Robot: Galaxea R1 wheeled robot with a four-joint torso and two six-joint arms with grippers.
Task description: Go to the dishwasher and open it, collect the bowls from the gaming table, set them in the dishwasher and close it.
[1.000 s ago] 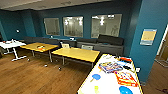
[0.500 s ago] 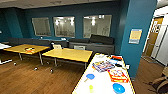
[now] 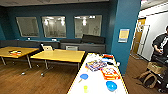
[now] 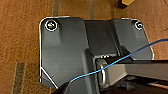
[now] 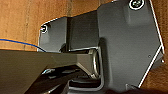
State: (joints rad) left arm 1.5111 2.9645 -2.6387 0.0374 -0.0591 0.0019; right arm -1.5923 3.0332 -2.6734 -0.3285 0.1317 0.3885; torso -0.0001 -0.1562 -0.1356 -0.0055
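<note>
1. Two small, round, bright blue bowls sit on the long gaming table (image 3: 98,86) with its glossy white top. One blue bowl (image 3: 84,76) is toward the table's left edge; the other blue bowl (image 3: 111,85) lies nearer the camera, toward the right edge.
2. Between and behind the bowls lie colourful flat game boxes (image 3: 96,65) and an orange-red box (image 3: 109,73). A small yellow-green cup (image 3: 85,88) stands near the left bowl.
3. Beyond the white table stand yellow-topped tables (image 3: 60,55) on a wooden floor, with a teal wall and interior windows behind.
4. A person (image 3: 161,47) stands at the far right, beside a bag on the floor.
5. The wrist views show dark robot plates over brown floor; whether either gripper's fingers are apart or together cannot be told.
6. Judged step: turning right by the table. Doing it well likely means keeping clear of the table while turning.
</note>
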